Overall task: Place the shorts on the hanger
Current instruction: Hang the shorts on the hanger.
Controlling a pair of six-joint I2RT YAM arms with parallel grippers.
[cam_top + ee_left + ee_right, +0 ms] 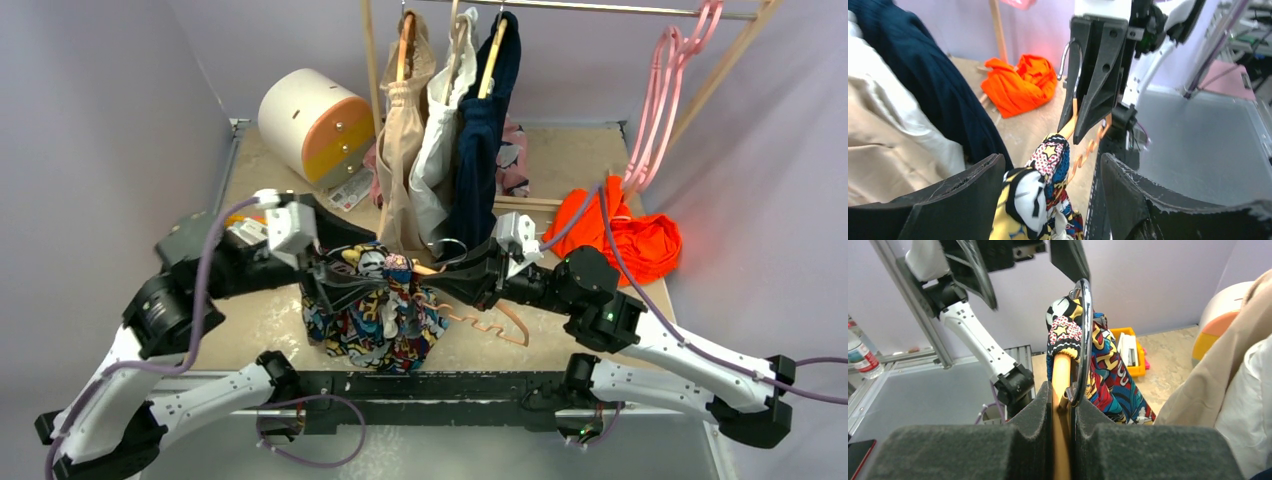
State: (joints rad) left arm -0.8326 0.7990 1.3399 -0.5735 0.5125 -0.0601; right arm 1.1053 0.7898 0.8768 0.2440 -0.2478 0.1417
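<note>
- Currently the shorts [370, 325] are at the near centre of the table, at 6 o'clock from the hung garments [440, 150]. They are draped in a bunch over one arm of the peach hanger [490, 322].
- Right gripper [1063, 390]: foam pads are clamped together on the hanger neck, directly below the silver hook [1088, 330]. In the top view the bare wavy arm points toward 4 o'clock.
- Left gripper [1050, 165]: jaws stand wide apart and straddle the top fold of the shorts without pinching it.
- Handling, shorts: judged soft, light and limp. The fabric will sag and bunch, and may slide off a tilted arm.
- Grasp point, shorts: take a thick fold at the top, where the cloth crosses the hanger, not a loose lower edge.
- Handling, hanger: judged thin and springy. Support it at the neck as now, because a grip further out would likely make it flex or twist.
- Clearance: an orange garment [640, 240] lies at 3 o'clock, well apart.
</note>
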